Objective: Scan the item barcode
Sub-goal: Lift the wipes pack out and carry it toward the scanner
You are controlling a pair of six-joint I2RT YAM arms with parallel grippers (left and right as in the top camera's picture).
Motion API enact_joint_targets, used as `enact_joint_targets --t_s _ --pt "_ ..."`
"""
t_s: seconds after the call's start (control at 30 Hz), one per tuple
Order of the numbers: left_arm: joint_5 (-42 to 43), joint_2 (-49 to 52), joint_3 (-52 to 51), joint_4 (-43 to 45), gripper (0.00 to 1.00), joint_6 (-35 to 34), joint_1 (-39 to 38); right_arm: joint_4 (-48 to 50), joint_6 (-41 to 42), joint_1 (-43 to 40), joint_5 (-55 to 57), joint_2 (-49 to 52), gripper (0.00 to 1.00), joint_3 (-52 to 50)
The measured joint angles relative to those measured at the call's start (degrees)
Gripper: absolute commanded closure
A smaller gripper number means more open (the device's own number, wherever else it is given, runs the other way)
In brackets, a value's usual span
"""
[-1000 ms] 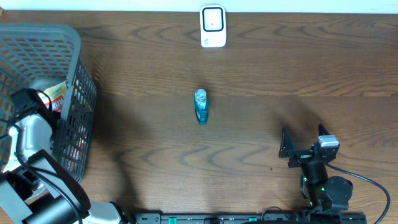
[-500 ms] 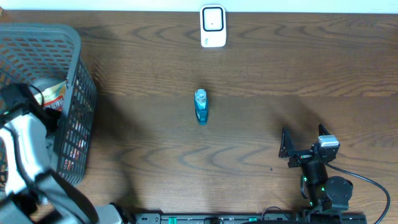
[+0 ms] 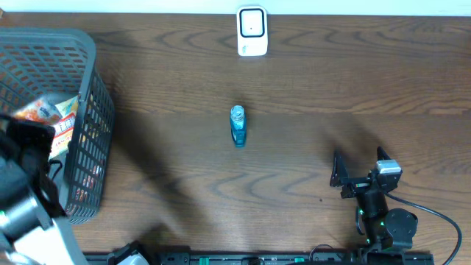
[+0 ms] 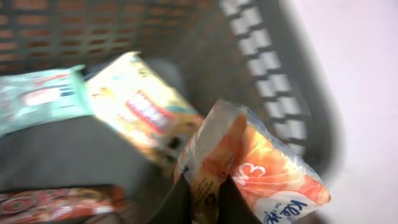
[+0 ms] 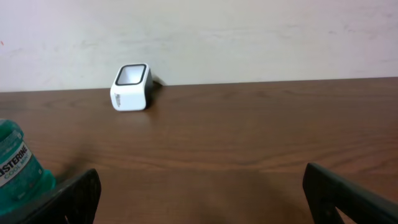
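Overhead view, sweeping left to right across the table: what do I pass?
Grey basket → blue mouthwash bottle → right tool. The white scanner sits almost in line with the bottle, farther back, so it is left unranked.

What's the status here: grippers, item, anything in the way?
Left gripper shut on orange packet, over the basket. Right gripper open, parked front right. Scanner at far edge; blue bottle mid-table, not between packet and scanner.

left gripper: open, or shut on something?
Shut on the orange packet. In the wrist view the left gripper pinches the packet's lower edge, with the basket wall behind.
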Motion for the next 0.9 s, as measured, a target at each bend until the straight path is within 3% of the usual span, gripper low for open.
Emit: enact_joint_targets --t_s 0.2,0.43,0.6,0.9 --pt "9.5 -6.4 0.0 4.9 0.92 -0.9 -4.6 0.0 0.0 0.0 0.0 0.0 0.01 0.0" --pt "17.4 -6.4 0.0 9.2 0.93 -0.4 -19.6 0.0 0.0 0.0 0.0 0.0 0.01 0.0" --pt "18.6 -3.3 0.0 13.0 0.93 3.5 -34.1 0.0 0.0 0.0 0.0 0.0 0.01 0.0" --pt "12.5 10.3 0.0 19.8 0.92 14.1 -60.4 0.0 0.0 0.0 0.0 0.0 0.01 0.0"
